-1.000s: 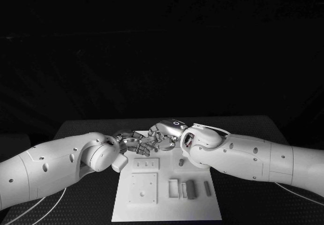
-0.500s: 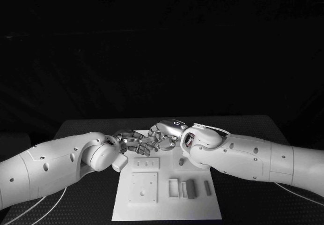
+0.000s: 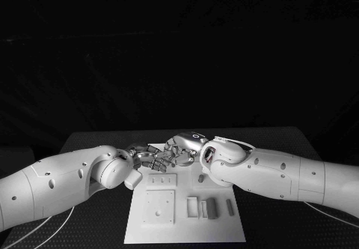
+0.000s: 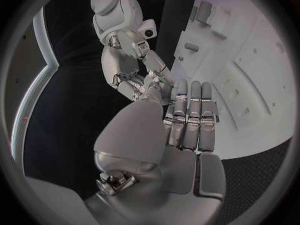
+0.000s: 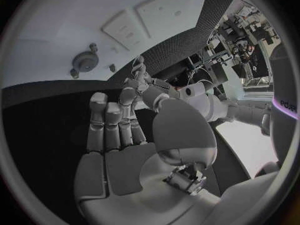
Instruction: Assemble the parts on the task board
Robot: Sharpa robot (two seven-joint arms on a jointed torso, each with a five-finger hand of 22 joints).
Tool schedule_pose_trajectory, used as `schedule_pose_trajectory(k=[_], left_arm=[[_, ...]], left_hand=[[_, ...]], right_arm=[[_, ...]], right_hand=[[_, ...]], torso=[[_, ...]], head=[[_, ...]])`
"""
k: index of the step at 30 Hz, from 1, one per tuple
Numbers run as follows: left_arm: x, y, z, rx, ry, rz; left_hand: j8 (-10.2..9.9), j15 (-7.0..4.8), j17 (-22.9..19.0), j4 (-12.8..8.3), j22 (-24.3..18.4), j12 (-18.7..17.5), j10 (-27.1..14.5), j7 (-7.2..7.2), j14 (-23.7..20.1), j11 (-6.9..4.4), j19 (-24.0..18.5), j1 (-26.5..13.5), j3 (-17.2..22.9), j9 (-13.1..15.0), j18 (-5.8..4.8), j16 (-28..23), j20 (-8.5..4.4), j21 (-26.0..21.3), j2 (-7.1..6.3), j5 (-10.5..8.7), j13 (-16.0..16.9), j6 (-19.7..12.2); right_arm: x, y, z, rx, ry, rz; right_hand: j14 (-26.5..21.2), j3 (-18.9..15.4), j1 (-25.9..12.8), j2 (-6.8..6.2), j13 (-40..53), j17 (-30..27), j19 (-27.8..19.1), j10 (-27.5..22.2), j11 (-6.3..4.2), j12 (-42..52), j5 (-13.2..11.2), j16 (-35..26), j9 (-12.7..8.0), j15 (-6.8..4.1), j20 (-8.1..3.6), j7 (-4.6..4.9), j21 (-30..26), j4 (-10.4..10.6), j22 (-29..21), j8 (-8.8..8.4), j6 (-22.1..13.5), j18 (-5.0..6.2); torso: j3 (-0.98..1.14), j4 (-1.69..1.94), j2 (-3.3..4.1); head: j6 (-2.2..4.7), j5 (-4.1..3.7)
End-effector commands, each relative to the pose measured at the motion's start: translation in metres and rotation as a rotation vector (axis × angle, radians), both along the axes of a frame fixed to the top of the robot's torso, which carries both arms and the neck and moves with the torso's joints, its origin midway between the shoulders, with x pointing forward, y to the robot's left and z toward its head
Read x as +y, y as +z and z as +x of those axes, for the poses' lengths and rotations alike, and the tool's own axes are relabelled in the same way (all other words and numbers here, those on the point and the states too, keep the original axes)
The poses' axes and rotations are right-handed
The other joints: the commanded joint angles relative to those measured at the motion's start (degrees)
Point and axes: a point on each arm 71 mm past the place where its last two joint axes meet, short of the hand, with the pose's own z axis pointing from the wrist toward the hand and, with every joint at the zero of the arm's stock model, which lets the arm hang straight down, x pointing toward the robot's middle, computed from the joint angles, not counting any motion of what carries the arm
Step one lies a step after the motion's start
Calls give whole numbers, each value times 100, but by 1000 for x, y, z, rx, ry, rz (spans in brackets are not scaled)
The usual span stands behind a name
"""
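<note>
The white task board (image 3: 187, 228) lies in the middle of the black table. Several grey bar parts (image 3: 211, 209) lie on its right half, and a small peg (image 3: 201, 178) stands further back. My left hand (image 3: 150, 158) and right hand (image 3: 182, 147) meet fingertip to fingertip over the board's far end. In the left wrist view my left hand (image 4: 187, 125) has its fingers straight and side by side, and the right hand (image 4: 128, 60) touches its tips. The right wrist view shows my right hand (image 5: 119, 135), the left hand (image 5: 147, 90) and a round part (image 5: 84, 61) on the board (image 5: 75, 20). Whether a part sits between the touching fingertips is hidden.
Two raised square plates (image 3: 159, 207) with small holes sit on the board's left half. Both white forearms flank the board close to its long sides. Thin cables (image 3: 52, 225) trail over the table at the front left.
</note>
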Motion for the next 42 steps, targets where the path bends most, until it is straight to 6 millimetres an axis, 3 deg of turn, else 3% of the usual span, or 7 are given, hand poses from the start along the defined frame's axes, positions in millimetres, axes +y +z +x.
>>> schedule_pose_trajectory(k=[1, 17, 24, 29, 33, 40, 42], left_arm=[[-11, 7, -1, -21, -38, -48], [-9, 7, -1, -18, -30, -50], [-9, 7, -1, -16, -27, -45], [-9, 7, 0, -16, -26, -41], [-10, 7, -1, -17, -29, -38], [-10, 7, -1, -19, -28, -34], [-9, 7, -1, -19, -27, -33]], left_hand=[[-7, 10, 8, -10, 9, -25, 37, -1, 40, 10, 0, -92, 44, -14, 37, -21, -27, -26, -68, 22, 12, 43], [-35, 10, 29, -11, 25, -47, 27, 0, 50, 12, 2, -409, 131, -46, 31, -68, -33, -63, -60, 32, 49, 55], [-29, -2, 52, -36, 45, -46, 43, -18, 70, -1, 12, -200, 273, -49, 42, -83, -42, -77, -56, 81, 78, 88], [-22, -3, 76, -40, 57, -44, 62, -29, 81, -11, 15, -18, 407, -49, 33, -104, -41, -101, -84, 354, 110, 116], [-17, -10, 108, -54, 66, -47, 75, -39, 101, -20, 25, 145, 445, -47, 27, -119, -46, -128, -150, 798, 140, 137], [10, -28, 136, -67, 71, -30, 119, -70, 146, -51, 44, 277, 463, -34, 21, -111, -58, -142, -221, 851, 167, 192], [9, -32, 149, -78, 67, -34, 123, -76, 153, -54, 44, 403, 498, -34, 8, -120, -61, -161, -229, 977, 178, 198]], right_arm=[[8, -6, -6, 24, 44, -12], [8, -7, -6, 26, 45, -13], [9, -6, -8, 26, 50, -10], [10, -6, -8, 27, 52, -11], [10, -7, -8, 28, 49, -13], [8, -7, -7, 28, 45, -15], [8, -7, -6, 28, 42, -16]], right_hand=[[-5, 36, -56, 0, -8, 8, 2, -124, -100, -3, 12, 8, -1, -42, -25, -59, 29, -13, 76, 35, 924, 86], [0, 41, -58, 2, -9, 10, 6, -120, -101, -4, 12, 6, 0, -44, -28, -60, 30, -24, 75, 34, 928, 86], [2, 43, -60, 2, -9, 11, 7, -118, -102, -4, 12, 6, 1, -44, -29, -61, 31, -28, 75, 33, 930, 86], [3, 44, -62, 3, -9, 11, 8, -117, -102, -4, 12, 5, 2, -45, -29, -61, 31, -30, 75, 33, 931, 86], [4, 45, -62, 3, -9, 12, 9, -116, -102, -4, 12, 5, 2, -45, -30, -61, 31, -32, 75, 32, 931, 86], [6, 47, -65, 4, -10, 12, 10, -115, -103, -4, 12, 4, 3, -45, -31, -62, 32, -36, 74, 32, 933, 86], [6, 47, -65, 5, -10, 13, 11, -114, -103, -4, 11, 4, 3, -45, -31, -62, 32, -37, 74, 31, 933, 86]], torso=[[0, 4, 1], [2, -1, 1], [1, 2, -2], [1, 3, -2], [1, 2, -2], [0, 2, 0], [0, 4, -1]], head=[[-13, -9], [-31, -15], [-41, -18], [-45, -15], [-47, -13], [-53, -15], [-57, -16]])
